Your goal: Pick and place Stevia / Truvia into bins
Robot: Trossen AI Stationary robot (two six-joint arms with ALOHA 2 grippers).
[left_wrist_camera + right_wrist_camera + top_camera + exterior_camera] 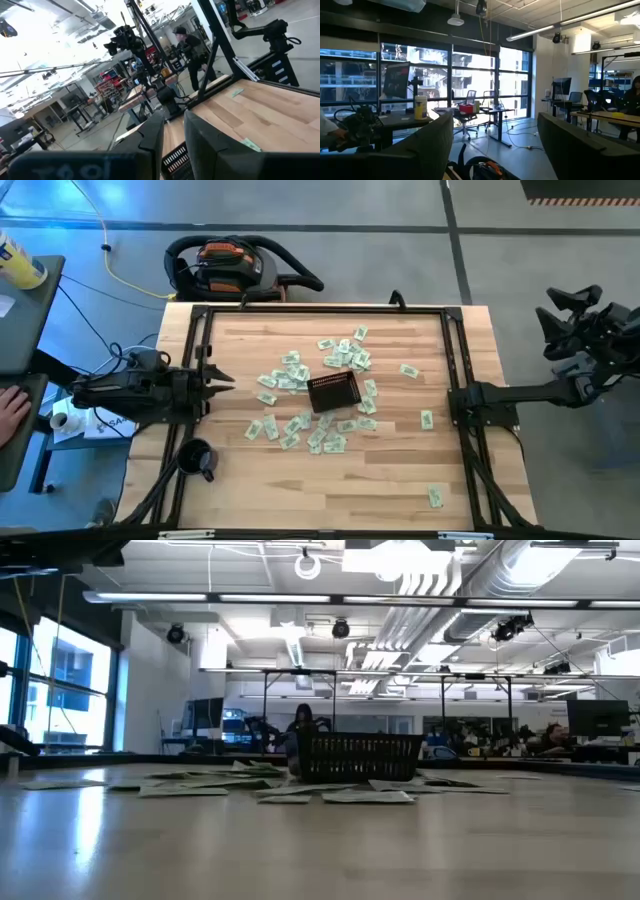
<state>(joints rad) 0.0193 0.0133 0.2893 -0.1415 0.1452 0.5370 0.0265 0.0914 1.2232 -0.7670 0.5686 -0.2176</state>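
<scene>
Many small pale green and white Stevia / Truvia sachets (300, 405) lie flat on the wooden table, scattered around a small black mesh basket (333, 392) that stands near the middle. The low view shows the basket (360, 755) with sachets (365, 797) in front of it. My left gripper (222, 378) hovers at the table's left edge, pointing toward the basket. Its fingers (150, 135) stand a little apart with nothing between them. My right gripper (560, 308) is raised off the table's right side, open wide (495, 125) and holding nothing.
A round black mug (197, 458) stands near the table's near left corner. Single sachets lie apart at the right (427, 419) and near right (436, 496). A black frame (455, 360) borders the table. A person's hand (12, 408) rests at a desk on the left.
</scene>
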